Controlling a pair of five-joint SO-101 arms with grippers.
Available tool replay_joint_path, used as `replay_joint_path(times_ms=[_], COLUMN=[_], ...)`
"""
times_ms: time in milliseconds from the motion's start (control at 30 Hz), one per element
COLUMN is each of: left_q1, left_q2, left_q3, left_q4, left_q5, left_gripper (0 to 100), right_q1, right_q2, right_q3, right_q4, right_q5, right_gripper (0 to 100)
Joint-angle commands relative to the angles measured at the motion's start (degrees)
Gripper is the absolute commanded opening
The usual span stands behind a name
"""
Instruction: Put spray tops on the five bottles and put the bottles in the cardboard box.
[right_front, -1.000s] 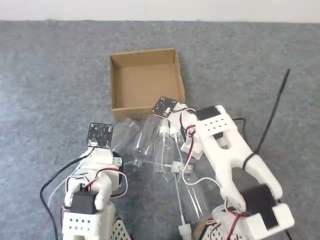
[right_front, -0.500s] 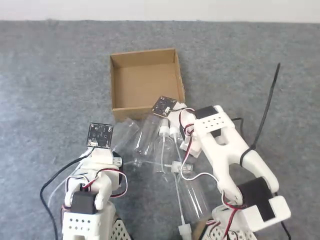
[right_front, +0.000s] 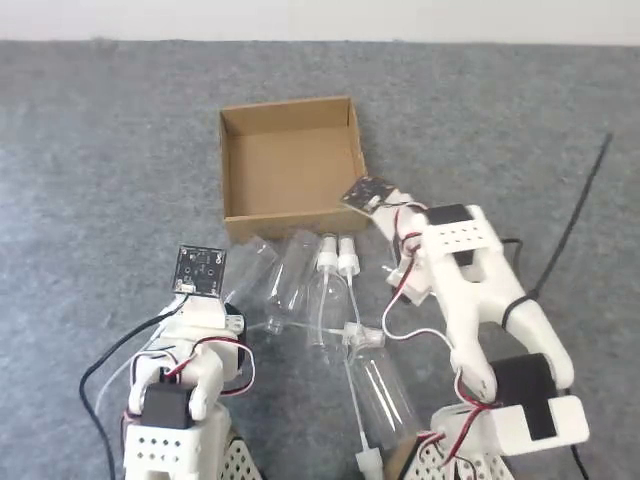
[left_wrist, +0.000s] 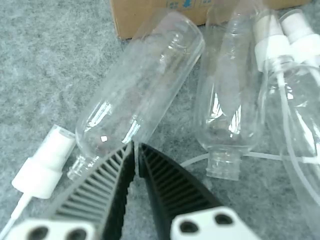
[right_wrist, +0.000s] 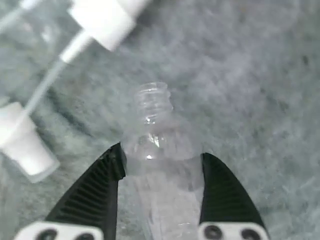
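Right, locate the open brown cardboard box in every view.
high view: the open brown cardboard box sits upper centre on the grey carpet.
left wrist view: its near wall lies past the left gripper and the clear plastic bottles.
right wrist view: carpet and a clear plastic bottle between the right gripper's jaws; box elsewhere.
Landmark: two white spray tops side by side before that wall.

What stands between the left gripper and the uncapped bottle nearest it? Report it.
Nothing visible. The bottle lies just ahead of the left gripper, whose jaws are nearly shut, with its neck towards them. A loose spray top lies beside the neck, off to one side, not in between.
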Motion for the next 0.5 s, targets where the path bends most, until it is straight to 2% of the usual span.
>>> replay_joint_path(times_ms=[0,133,467], left_q1=[-0.2,-0.2,-0.2], left_q2=[-0.9,-0.9,-0.9], left_q3=[-0.7,-0.7,-0.7], left_q4=[0.2,0.2,0.2], left_q5=[-0.4,-0.4,-0.4], left_gripper=[1,1,1], right_q1=[3.6,4.0,3.6], right_q2=[-1.1,-1.1,-1.1], right_q3=[-3.1,-3.1,-3.1], right_q4=[0.8,4.0,4.9], right_q5=[0.5,0.1,-12.8], right_gripper=[6.9,6.9,7.4])
